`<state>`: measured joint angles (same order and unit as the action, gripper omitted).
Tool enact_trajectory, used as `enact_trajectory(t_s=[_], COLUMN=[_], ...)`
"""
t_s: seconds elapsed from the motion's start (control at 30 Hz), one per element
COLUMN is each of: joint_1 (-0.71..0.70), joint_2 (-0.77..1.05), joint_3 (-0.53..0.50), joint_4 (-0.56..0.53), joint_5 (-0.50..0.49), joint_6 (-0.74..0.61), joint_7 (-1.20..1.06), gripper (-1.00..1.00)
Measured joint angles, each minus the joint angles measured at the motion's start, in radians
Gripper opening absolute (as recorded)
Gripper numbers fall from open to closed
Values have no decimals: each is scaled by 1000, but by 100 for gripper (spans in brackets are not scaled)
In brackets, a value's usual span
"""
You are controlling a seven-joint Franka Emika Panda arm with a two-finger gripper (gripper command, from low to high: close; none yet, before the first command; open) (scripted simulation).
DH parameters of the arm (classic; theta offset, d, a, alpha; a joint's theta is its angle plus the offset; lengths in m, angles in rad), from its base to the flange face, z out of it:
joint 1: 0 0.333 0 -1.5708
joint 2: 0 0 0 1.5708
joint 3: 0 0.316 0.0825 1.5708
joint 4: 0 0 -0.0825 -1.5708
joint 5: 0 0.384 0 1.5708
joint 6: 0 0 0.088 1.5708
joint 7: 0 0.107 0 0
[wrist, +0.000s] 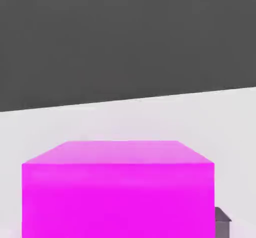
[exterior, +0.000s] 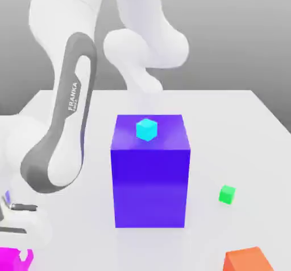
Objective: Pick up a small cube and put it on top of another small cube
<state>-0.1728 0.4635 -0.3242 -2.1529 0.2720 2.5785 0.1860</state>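
The pink cube [wrist: 118, 189] lies on the table [exterior: 238, 127] at the near corner on the exterior view's left, under the arm's hand. A finger [wrist: 222, 223] stands just beside its side, but I cannot tell whether the gripper is clamped on it. The pink cube is probably the target.

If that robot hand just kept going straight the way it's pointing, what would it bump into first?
Most likely the magenta cube. It sits right in front of the hand's camera, and in the exterior view the gripper is down at that same cube on the white table. Whether they already touch is unclear.
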Motion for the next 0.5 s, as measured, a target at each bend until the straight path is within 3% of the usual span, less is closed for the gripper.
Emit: enact_trajectory(t_s=[0.13,0.5], joint_1=[96,438], joint_2=[-97,-381], joint_3=[36,246], joint_4=[-39,-343], joint_5=[-25,-78], joint_6=[-15,52], joint_7=[64,391], gripper=[-100,-100])
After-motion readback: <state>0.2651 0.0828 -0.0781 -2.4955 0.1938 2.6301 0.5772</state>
